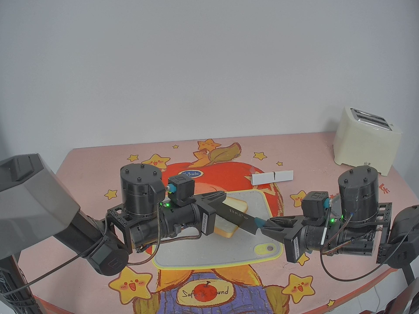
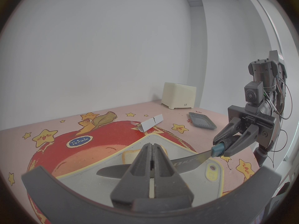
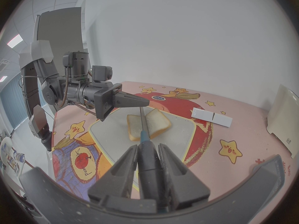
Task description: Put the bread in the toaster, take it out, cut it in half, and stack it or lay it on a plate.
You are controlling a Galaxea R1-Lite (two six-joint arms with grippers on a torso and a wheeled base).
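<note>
A slice of bread (image 1: pixel 226 230) (image 3: pixel 158 122) lies flat on the grey cutting board (image 1: pixel 196 251). A knife (image 1: pixel 238 218) (image 2: pixel 190 161) with a dark blade and blue handle lies across the slice, edge down. My right gripper (image 1: pixel 264 223) (image 3: pixel 148 148) is shut on the knife's handle at the board's right side. My left gripper (image 1: pixel 222 196) (image 2: pixel 152 147) is shut, its tips just above the blade's far end and the bread. The cream toaster (image 1: pixel 366 140) stands at the table's far right corner, its slots empty.
A dark grey rectangular plate (image 2: pixel 202 120) sits on the table between the board and the toaster. A folded white card (image 1: pixel 273 177) lies behind the board. The table's top lies beneath both grippers.
</note>
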